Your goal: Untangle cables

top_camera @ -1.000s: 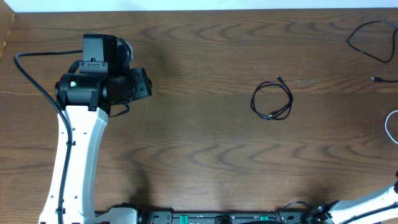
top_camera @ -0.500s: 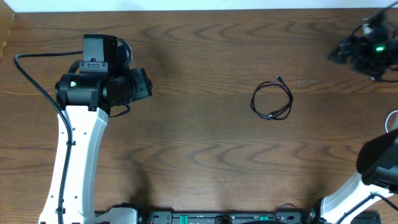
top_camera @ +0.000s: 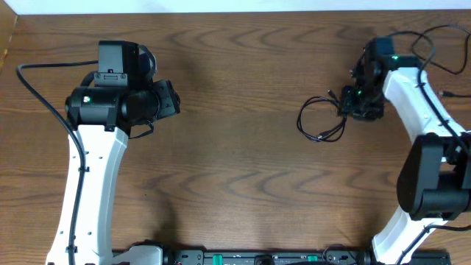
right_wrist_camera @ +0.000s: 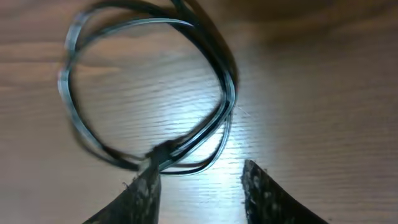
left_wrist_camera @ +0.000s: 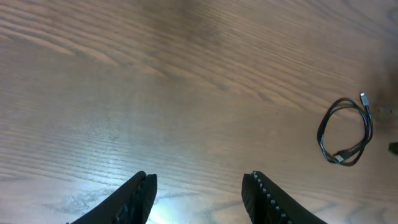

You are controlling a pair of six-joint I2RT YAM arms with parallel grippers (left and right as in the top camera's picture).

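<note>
A thin black cable (top_camera: 321, 120) lies in a small coil on the wooden table, right of centre. My right gripper (top_camera: 347, 104) is down at the coil's right edge. In the right wrist view the coil (right_wrist_camera: 149, 93) lies just ahead of the right gripper (right_wrist_camera: 199, 190), whose jaws stand apart with bare table between them. Its left fingertip (right_wrist_camera: 148, 183) reaches the bundled strands. My left gripper (left_wrist_camera: 199, 193) hovers open over bare wood at the far left, and the coil (left_wrist_camera: 345, 132) shows far off to its right. A second black cable (top_camera: 441, 43) lies at the top right.
A small plug end (top_camera: 444, 93) lies near the right edge behind the right arm. The left arm's thick black cord (top_camera: 44, 88) loops at the far left. The table's back edge (top_camera: 221, 9) runs along the top.
The right arm has swung in from the far right edge, past the top right corner, down to the right side of the black coil. The left arm has not moved.
</note>
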